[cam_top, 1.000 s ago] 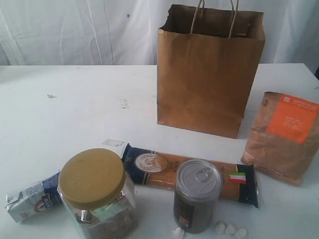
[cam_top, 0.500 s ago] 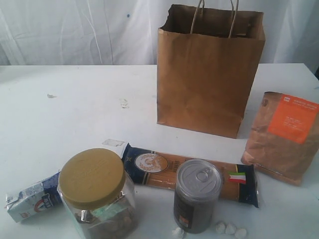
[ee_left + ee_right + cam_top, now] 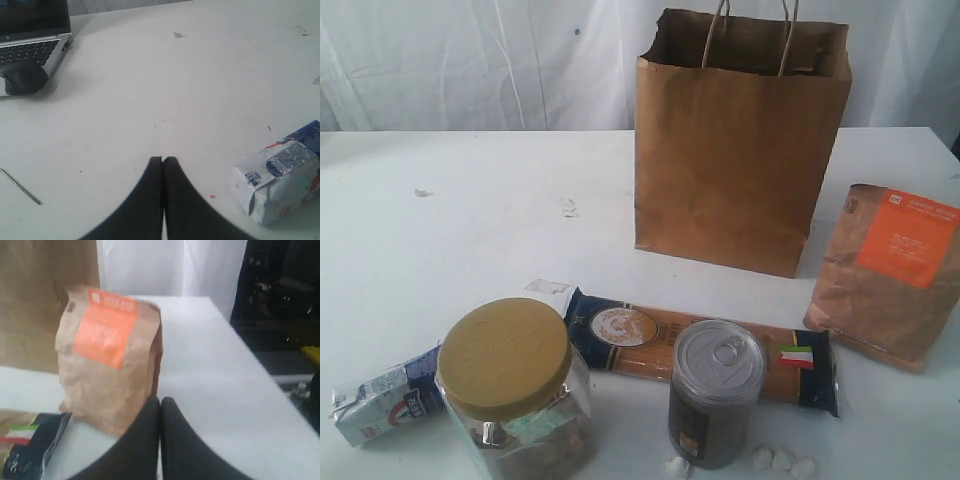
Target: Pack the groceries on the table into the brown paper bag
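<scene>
The brown paper bag (image 3: 740, 150) stands upright and open at the back of the white table (image 3: 470, 230). In front lie the dark-blue spaghetti packet (image 3: 640, 335), the grey tin can (image 3: 715, 392), the gold-lidded jar (image 3: 510, 385) and the blue-white carton (image 3: 380, 405). At the right stands the brown pouch with orange label (image 3: 890, 270). Neither arm shows in the exterior view. My left gripper (image 3: 163, 159) is shut and empty over bare table, the carton (image 3: 282, 175) off to one side. My right gripper (image 3: 160, 399) is shut and empty, in the air still short of the pouch (image 3: 107, 355).
Small white lumps (image 3: 780, 460) lie by the can. A paper scrap (image 3: 548, 287) sits near the spaghetti's end. A laptop (image 3: 32, 37) and a dark mouse (image 3: 22, 77) show in the left wrist view, with a thin rod (image 3: 20, 186). The table's side edge (image 3: 260, 365) drops off beside the pouch.
</scene>
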You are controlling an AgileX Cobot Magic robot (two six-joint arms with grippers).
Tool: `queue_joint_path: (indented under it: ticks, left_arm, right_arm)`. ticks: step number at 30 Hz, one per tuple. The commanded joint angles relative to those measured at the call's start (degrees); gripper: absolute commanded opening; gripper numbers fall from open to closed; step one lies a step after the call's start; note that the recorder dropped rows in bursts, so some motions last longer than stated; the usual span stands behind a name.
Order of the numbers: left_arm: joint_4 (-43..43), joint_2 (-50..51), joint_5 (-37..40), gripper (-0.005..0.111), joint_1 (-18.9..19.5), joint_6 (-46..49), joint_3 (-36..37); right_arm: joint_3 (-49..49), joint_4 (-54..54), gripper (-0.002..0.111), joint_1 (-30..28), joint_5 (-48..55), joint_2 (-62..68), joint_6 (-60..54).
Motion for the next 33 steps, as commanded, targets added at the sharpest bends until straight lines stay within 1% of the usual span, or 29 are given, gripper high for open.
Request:
queue_joint_path:
  ticks: [1, 4, 5, 7, 9, 13, 16, 19, 20, 21, 26, 28, 30, 33]
  left_arm:
    - [-0.50, -0.28, -0.07, 0.000, -0.35, -0.24, 0.21]
    - [-0.50, -0.28, -0.07, 0.000, -0.35, -0.24, 0.21]
    - [-0.50, -0.28, -0.07, 0.000, -0.35, -0.24, 0.21]
    - [-0.50, -0.28, -0.07, 0.000, -0.35, -0.24, 0.21]
    - [-0.50, -0.28, -0.07, 0.000, -0.35, -0.24, 0.21]
    - [-0.50, -0.28, -0.07, 0.000, -0.35, -0.24, 0.21]
    - [-0.50, -0.28, -0.07, 0.000, -0.35, -0.24, 0.21]
    - [-0.50, -0.28, -0.07, 0.000, -0.35, -0.24, 0.21]
    - [-0.50, -0.28, -0.07, 0.000, -0.35, -0.24, 0.21]
    - [-0.50, -0.28, -0.07, 0.000, -0.35, -0.24, 0.21]
    - [-0.50, -0.28, -0.07, 0.000, -0.35, -0.24, 0.21]
    - [-0.50, -0.28, -0.07, 0.000, -0.35, -0.24, 0.21]
    - [-0.50, -0.28, -0.07, 0.000, -1.05, -0.24, 0.21]
    - [-0.50, -0.28, -0.07, 0.000, -1.73, -0.24, 0.21]
  right_arm:
    - [4.48, 4.69, 0.000, -0.51, -3.79, -0.27, -5.07]
    - [4.48, 2.09, 0.000, -0.51, -4.10, -0.27, -5.97]
    - [2.17, 1.91, 0.000, -0.51, -3.68, -0.27, -6.14]
    - [-7.67, 2.19, 0.000, -0.51, -4.10, -0.27, -6.63]
    - [-16.65, 3.29, 0.000, -0.39, -7.50, -0.27, -7.70]
    - [-24.23, 3.15, 0.000, -0.39, -12.75, -0.27, -7.70]
    - [-26.80, 3.74, 0.000, -0.39, -17.47, -0.27, -6.92]
    - [-28.62, 7.79, 0.000, -0.39, -22.35, -0.27, -1.17]
    - [-29.59, 8.62, 0.000, -0.39, -22.99, -0.27, 2.36]
    - [-29.83, 8.62, 0.000, -0.39, -23.31, -0.27, 3.08]
    - [-30.10, 8.62, 0.000, -0.39, -24.93, -0.27, 3.30]
    - [-30.10, 11.80, 0.000, -0.39, -25.29, -0.27, 9.68]
    - [-30.10, 12.03, 0.000, -0.39, -23.72, 0.29, 12.33]
    - [-30.10, 11.64, 0.000, -0.39, -22.99, 5.88, 4.85]
